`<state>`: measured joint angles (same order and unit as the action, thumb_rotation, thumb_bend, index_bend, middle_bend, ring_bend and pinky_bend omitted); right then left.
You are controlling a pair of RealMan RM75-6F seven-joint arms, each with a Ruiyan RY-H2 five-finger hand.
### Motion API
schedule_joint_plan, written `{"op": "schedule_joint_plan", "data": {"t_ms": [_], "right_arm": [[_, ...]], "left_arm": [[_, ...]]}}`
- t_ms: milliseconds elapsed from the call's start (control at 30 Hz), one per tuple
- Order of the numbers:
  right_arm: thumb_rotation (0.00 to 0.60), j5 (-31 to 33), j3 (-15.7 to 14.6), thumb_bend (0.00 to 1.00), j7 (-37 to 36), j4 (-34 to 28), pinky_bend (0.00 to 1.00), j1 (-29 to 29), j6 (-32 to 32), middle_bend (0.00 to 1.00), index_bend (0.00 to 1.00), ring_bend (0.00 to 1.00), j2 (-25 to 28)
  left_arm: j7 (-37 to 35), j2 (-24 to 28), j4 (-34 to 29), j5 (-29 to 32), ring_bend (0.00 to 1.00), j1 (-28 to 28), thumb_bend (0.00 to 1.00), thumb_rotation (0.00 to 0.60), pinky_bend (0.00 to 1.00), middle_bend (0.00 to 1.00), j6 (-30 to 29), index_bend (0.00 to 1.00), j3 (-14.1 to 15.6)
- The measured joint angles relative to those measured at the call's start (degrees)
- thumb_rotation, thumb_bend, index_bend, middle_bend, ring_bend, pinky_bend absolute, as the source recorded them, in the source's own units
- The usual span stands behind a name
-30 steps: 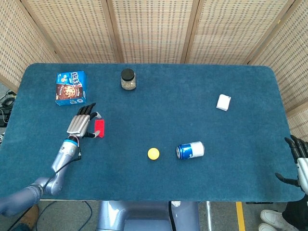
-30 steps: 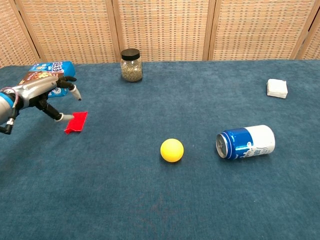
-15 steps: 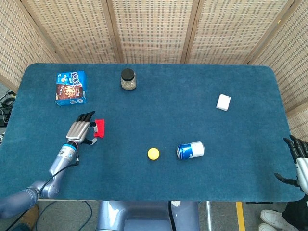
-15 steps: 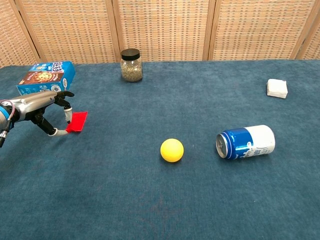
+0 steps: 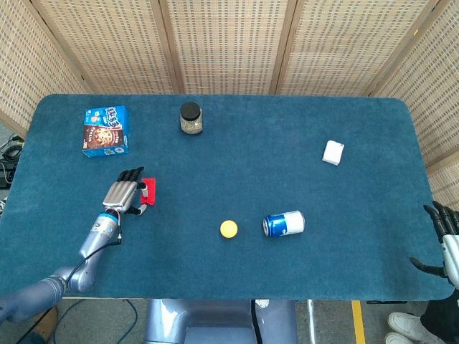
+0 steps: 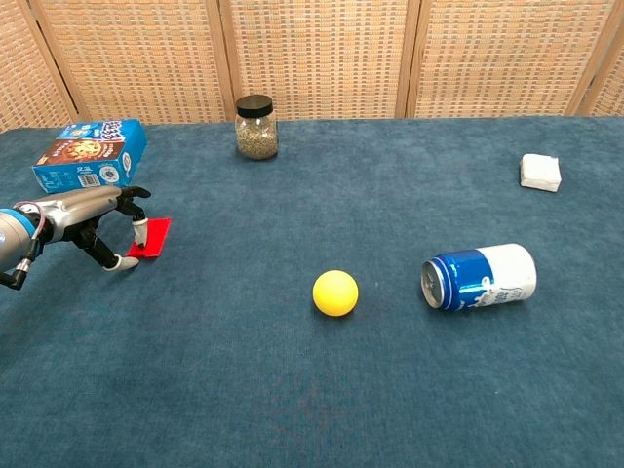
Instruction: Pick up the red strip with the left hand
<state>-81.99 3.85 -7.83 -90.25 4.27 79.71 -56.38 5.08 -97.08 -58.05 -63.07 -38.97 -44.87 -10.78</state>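
Woven cane screens close off the back and sides, and the blue-carpeted bench carries everything in front of you.

Your left robot hand has dropped low and pulled back toward you over the last second. It now sits palm-down just above the cloth, fingers curled downward, with the fingertips on or right at the near left edge of the red strip. A second ago the hand was higher and further out, partly across the box. The strip itself has not moved: it still lies flat on the bench, in the head view just to the right of the left robot hand. Whether thumb and finger have actually closed on it you cannot tell from either view; it looks like contact, not yet a hold.

So you are at the grasp, and nothing has been lifted. A thin flat strip on carpet will likely need an edge pinched before you raise.

Further out, the snack box stands behind the hand and the jar beyond. The yellow ball, blue can and white block are well apart to the right.

Your right robot hand hangs off the bench's far right edge, fingers apart, holding nothing.
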Motion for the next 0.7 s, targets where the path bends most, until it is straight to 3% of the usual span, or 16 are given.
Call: {"op": "schedule_joint_plan", "data": {"t_ms": [133, 700], "right_arm": [[0.600, 0.0, 0.0, 0.00, -0.1, 0.1, 0.00, 0.0, 0.0, 0.00, 0.06, 0.00, 0.0], [0.600, -0.1, -0.1, 0.00, -0.1, 0.1, 0.00, 0.1, -0.3, 0.00, 0.06, 0.00, -0.1]], "left_arm": [[1.1, -0.5, 0.9, 0.6, 0.00, -0.3, 0.47, 0.600, 0.00, 0.00, 0.3, 0.56, 0.0], [-1.4, -0.4, 1.2, 0.5, 0.00, -1.2, 0.46, 0.600, 0.00, 0.00, -0.1, 0.68, -1.9]]}}
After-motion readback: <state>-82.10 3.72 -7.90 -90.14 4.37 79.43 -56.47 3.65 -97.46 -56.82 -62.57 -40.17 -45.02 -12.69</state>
